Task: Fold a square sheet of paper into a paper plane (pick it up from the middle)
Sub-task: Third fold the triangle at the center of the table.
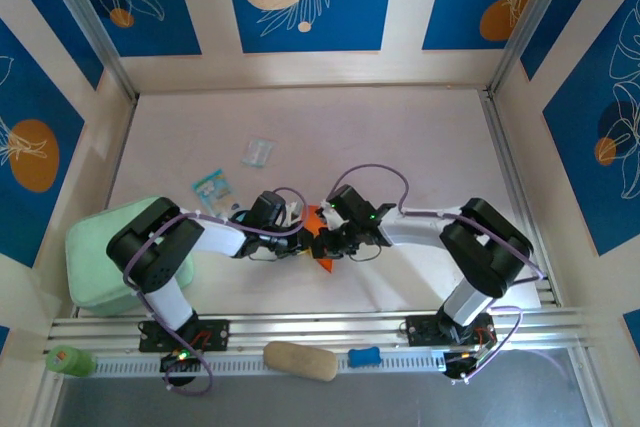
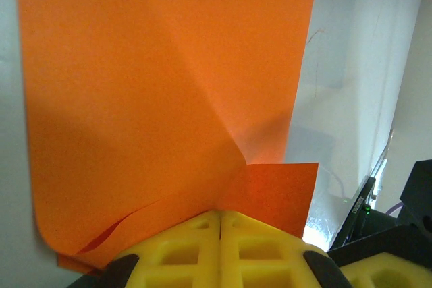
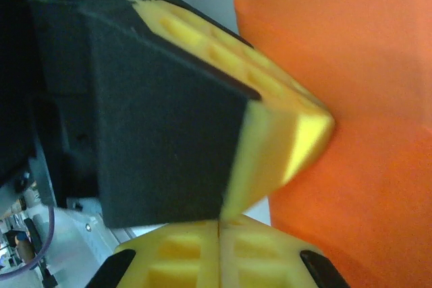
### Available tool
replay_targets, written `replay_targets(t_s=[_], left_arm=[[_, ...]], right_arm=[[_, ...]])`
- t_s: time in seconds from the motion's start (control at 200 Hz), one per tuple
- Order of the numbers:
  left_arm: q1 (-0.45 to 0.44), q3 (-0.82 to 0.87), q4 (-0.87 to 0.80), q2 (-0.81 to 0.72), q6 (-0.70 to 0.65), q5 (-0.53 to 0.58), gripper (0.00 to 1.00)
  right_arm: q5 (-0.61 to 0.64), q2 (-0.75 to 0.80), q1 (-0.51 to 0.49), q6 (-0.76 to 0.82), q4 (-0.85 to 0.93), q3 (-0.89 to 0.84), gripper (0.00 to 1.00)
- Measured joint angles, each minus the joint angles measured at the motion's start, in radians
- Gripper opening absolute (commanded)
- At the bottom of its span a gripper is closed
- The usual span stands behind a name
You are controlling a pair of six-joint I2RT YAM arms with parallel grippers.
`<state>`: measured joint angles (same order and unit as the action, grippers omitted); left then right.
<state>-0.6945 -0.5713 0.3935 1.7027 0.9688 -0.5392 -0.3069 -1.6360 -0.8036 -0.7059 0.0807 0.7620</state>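
Over the white table (image 1: pixel 300 127), left tool (image 2: pixel 220 220) pinches the orange sheet (image 2: pixel 155 79); right tool (image 3: pixel 219 231) closed.

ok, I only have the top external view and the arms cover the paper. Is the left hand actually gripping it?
Observer: Yes. In the left wrist view the left hand is shut on the bottom edge of the orange paper.
Operator: Any fold in it yet?
Observer: A diagonal crease runs up from the grip, with a small flap folded over beside it.
Operator: Right hand?
Observer: Right wrist view: the right hand is shut, paper just beside it; I cannot tell if it pinches any.
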Motion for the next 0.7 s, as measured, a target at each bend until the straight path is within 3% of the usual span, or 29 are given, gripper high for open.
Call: replay_targets(t_s=[0.29,0.7], left_arm=[[-0.002,0.0,-0.005,-0.004,0.002,0.008,0.03],[-0.002,0.0,-0.005,-0.004,0.002,0.008,0.03]], right_arm=[[0.05,-0.056,-0.022,0.006,0.034,0.007,0.05],[0.049,0.0,-0.022,-0.024,-0.099,-0.106,0.06]])
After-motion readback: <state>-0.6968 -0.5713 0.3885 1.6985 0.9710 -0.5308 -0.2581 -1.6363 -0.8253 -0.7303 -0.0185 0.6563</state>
